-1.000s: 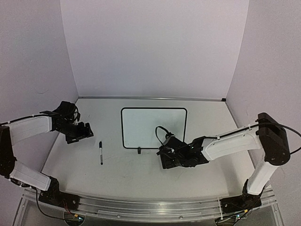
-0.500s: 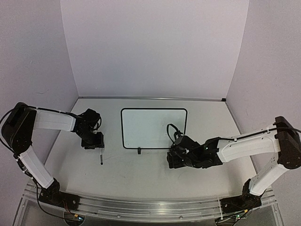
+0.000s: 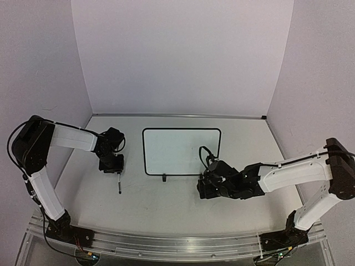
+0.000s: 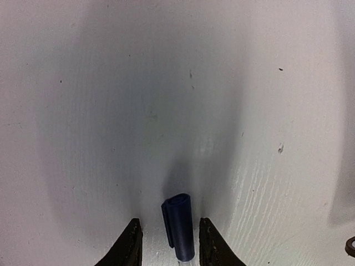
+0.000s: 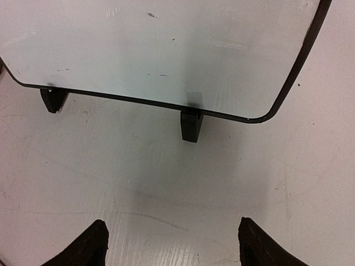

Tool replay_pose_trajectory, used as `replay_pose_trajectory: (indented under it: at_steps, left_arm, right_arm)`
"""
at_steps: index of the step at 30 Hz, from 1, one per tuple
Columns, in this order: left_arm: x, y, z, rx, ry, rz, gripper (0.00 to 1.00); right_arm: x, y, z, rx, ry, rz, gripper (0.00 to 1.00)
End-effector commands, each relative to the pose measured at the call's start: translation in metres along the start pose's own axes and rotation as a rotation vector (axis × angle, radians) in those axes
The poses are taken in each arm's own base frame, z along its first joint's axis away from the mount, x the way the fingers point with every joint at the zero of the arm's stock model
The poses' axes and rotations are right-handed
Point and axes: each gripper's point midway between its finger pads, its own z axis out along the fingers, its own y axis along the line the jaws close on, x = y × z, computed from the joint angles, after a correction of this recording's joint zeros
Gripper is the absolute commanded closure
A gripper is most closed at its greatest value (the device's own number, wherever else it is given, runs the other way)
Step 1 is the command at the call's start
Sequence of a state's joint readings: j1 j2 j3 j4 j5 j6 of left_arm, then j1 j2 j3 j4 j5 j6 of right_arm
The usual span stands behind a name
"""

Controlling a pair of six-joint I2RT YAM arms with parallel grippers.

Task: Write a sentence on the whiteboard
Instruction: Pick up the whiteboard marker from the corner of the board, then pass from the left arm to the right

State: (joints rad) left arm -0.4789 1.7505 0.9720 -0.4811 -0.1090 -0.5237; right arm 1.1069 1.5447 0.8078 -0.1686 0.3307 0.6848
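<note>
Whiteboard (image 3: 182,151) lies flat on the white desk (image 3: 166,210) in the middle, between the two arms, its face bare of writing and its two small black feet (image 5: 191,124) on the near edge. What the coming move turns on is the marker (image 3: 118,184), which lies on the desk just left of the board, its long axis running near to far, about parallel with the board's left edge. The left arm is the nearer one: the left fingers (image 4: 130,246) straddle the marker's far, blue-capped end (image 4: 178,233), one on each side, narrowly spread with a slim gap showing, so nothing is pinched yet. The right fingers (image 5: 91,244) are spread wide and hold nothing, low over the desk just in front of the board's near right corner. Around the marker the desk is flat and bare, giving room to close and lift.
</note>
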Motion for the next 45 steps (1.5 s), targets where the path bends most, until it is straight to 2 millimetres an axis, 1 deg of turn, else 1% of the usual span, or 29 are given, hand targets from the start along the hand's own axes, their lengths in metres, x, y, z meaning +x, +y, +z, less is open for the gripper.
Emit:
replay_pose_trajectory:
  at_steps: [1,3,5,9,13,14,16,19,21,23,26,27,30,33,36,39,41,44,45]
  left_arm:
    - [-0.012,0.0,-0.004,-0.028,-0.025,0.001,0.67]
    - [-0.01,0.0,-0.001,-0.031,-0.01,0.003,0.7]
    - [-0.005,0.001,0.004,-0.036,0.007,0.0,0.77]
    - [0.004,0.003,0.009,-0.037,0.028,-0.017,0.86]
    - [0.014,0.007,0.01,-0.024,0.037,-0.048,0.98]
    - [0.014,0.006,0.008,-0.012,0.026,-0.063,1.0]
    - [0.018,0.005,0.003,0.02,0.007,-0.1,1.0]
    - [0.016,-0.003,-0.015,0.128,-0.053,-0.193,1.0]
    - [0.016,-0.011,-0.027,0.211,-0.085,-0.255,1.0]
    - [0.019,-0.016,-0.041,0.281,-0.108,-0.309,1.0]
    - [0.021,-0.022,-0.061,0.362,-0.146,-0.368,1.0]
    - [0.02,-0.025,-0.07,0.394,-0.16,-0.387,1.0]
    - [0.026,-0.031,-0.087,0.468,-0.186,-0.441,1.0]
    - [0.032,-0.037,-0.099,0.529,-0.196,-0.477,1.0]
    - [0.038,-0.045,-0.107,0.566,-0.194,-0.487,1.0]
    - [0.042,-0.053,-0.115,0.59,-0.197,-0.484,1.0]
    - [0.045,-0.059,-0.119,0.604,-0.201,-0.48,1.0]
    - [0.049,-0.067,-0.123,0.615,-0.199,-0.464,1.0]
    - [0.048,-0.068,-0.123,0.614,-0.208,-0.465,1.0]
  right_arm:
    - [-0.006,0.002,-0.007,-0.029,-0.033,0.04,0.24]
    - [-0.005,0.001,-0.007,-0.03,-0.035,0.044,0.24]
    - [-0.005,0.0,-0.008,-0.029,-0.039,0.049,0.24]
    - [-0.007,0.0,-0.012,-0.035,-0.051,0.05,0.24]
    - [-0.011,0.003,-0.019,-0.053,-0.07,0.038,0.24]
    - [-0.013,0.005,-0.022,-0.062,-0.076,0.037,0.24]
    - [-0.016,0.01,-0.026,-0.08,-0.086,0.035,0.24]
    - [-0.022,0.024,-0.033,-0.117,-0.107,0.037,0.24]
    - [-0.026,0.039,-0.038,-0.153,-0.119,0.035,0.24]
    - [-0.03,0.059,-0.041,-0.198,-0.128,0.034,0.24]
    - [-0.034,0.095,-0.044,-0.274,-0.124,0.024,0.24]
    - [-0.032,0.108,-0.041,-0.295,-0.113,0.014,0.24]
    - [-0.03,0.145,-0.036,-0.348,-0.097,-0.02,0.24]
    - [-0.025,0.185,-0.033,-0.42,-0.083,-0.062,0.25]
    - [-0.022,0.216,-0.031,-0.475,-0.065,-0.101,0.27]
    - [-0.019,0.24,-0.027,-0.513,-0.05,-0.127,0.28]
    - [-0.018,0.25,-0.022,-0.527,-0.04,-0.134,0.3]
    - [-0.014,0.263,-0.012,-0.536,-0.019,-0.145,0.33]
    - [-0.01,0.264,-0.009,-0.528,-0.001,-0.154,0.34]
